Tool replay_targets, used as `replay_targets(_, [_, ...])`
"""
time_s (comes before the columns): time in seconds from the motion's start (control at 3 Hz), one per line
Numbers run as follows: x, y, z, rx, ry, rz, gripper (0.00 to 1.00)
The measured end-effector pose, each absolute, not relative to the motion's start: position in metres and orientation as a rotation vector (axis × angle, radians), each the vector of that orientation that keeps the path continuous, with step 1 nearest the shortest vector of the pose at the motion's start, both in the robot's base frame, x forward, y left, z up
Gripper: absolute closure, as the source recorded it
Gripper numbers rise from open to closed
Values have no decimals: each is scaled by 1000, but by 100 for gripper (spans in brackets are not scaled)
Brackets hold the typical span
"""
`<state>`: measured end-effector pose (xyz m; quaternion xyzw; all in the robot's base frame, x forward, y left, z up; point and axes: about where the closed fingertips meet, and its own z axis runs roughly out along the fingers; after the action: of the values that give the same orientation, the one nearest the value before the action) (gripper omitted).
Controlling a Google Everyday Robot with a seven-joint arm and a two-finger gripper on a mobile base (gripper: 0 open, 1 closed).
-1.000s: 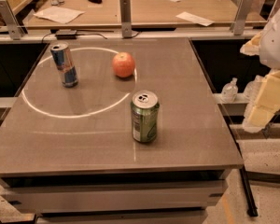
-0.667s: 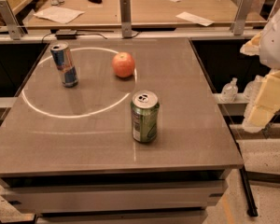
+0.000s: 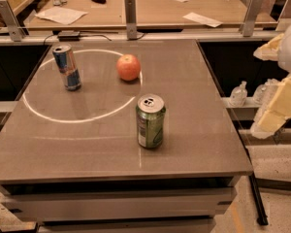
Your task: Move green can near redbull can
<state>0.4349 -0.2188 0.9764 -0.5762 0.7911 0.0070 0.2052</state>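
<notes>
Almost nothing changes in the last second. The cream-coloured tool [image 3: 279, 108] hangs at the same place as before, beyond the side edge of the flat grey-brown surface [image 3: 199, 135], and both cans stand where they stood. In my judgement the task is therefore at its very beginning, and the reach toward the can is not yet started. The tool is wide open; it carries no can.

The wide green metal can [image 3: 150, 123] stands upright and well apart from the tool, on the part of the surface that is nearer to it. It has a silver top with a pull tab, and a printed side that I cannot read. The slim blue-and-silver redbull can [image 3: 67, 68] stands upright much farther from the tool, beyond the green metal can. A round orange-red apple [image 3: 128, 67] lies farther from the tool than the green metal can, but nearer than the redbull can. The two cans are well apart, so the whole move remains.
</notes>
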Motion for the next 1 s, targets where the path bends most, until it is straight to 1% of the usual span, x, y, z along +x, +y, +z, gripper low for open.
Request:
replay_targets(0.33, [429, -233, 965, -1418, 2153, 164, 0])
replay_targets(0.67, [422, -229, 953, -1273, 2068, 309, 0])
replay_targets(1.0, [424, -207, 954, -1184, 1940, 456, 0])
